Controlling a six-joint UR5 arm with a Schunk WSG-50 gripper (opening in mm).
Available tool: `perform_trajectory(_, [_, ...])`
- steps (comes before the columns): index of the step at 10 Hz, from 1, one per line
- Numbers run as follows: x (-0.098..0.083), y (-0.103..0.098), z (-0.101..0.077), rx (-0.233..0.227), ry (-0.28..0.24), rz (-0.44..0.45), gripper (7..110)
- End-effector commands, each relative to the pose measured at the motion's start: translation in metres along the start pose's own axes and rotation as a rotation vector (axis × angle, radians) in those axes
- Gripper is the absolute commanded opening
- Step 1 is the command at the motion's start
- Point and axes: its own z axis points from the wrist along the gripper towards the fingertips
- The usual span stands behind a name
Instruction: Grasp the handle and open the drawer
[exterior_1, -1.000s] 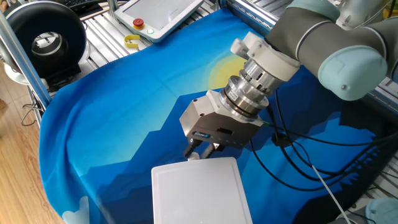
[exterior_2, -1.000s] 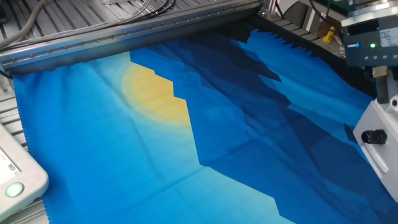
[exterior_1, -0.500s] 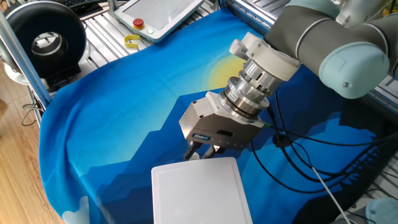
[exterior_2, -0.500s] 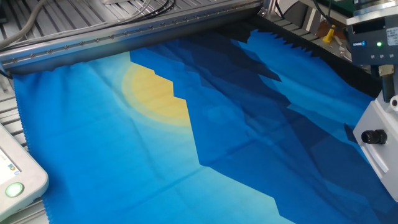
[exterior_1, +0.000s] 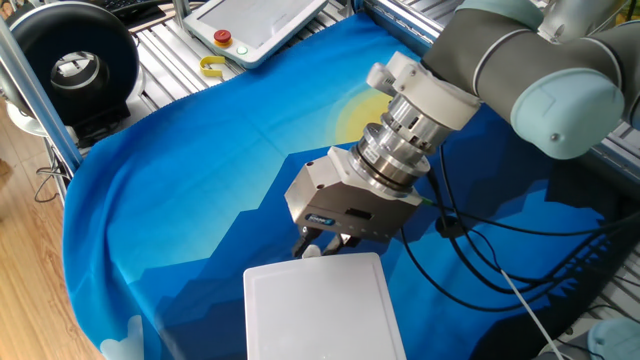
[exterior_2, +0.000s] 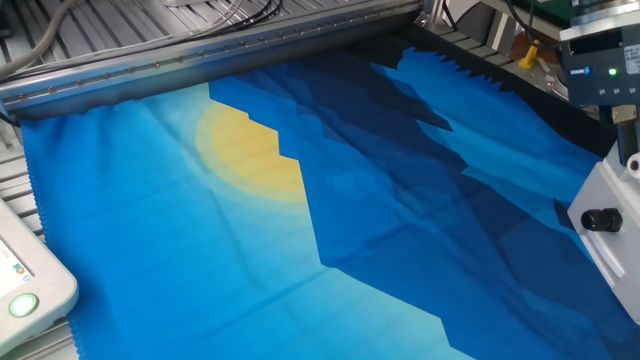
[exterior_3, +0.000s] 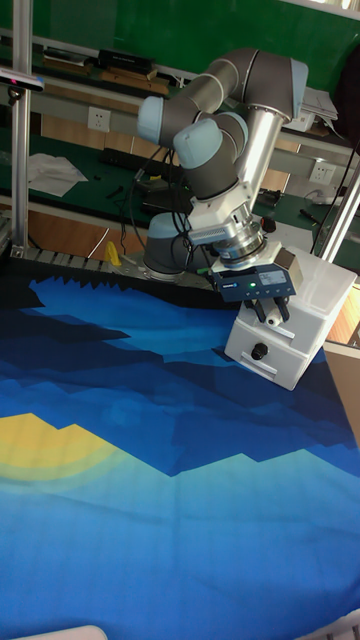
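Gripper (exterior_3: 271, 312) at drawer (exterior_3: 268, 358) front, fingers open around handle, not yet clamped; closing, then pull outward comes next.

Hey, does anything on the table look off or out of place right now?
Nothing stands out. The white drawer box sits squarely on the blue cloth, which lies fairly flat. The gripper is right at the box's upper front; nothing spilled or damaged.

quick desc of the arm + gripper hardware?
The arm has grey tube links with pale blue joint caps. A ribbed silver wrist flange leads to the gripper, a boxy grey body with a small blue label and green lights, ending in short dark jaws. Black cables hang beside it.
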Motion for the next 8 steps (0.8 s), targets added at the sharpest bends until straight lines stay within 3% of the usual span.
perform_trajectory(1, [-0.0028,0.0023,0.0006,-0.004,-0.007,0.003,44])
perform_trajectory(2, [-0.0044,0.0012,0.0028,-0.002,-0.009,0.003,44])
perform_trajectory(3, [-0.0071,-0.0007,0.0057,0.000,-0.015,0.003,22])
perform_trajectory(8, [-0.0071,-0.0003,0.0064,-0.001,-0.015,0.026,22])
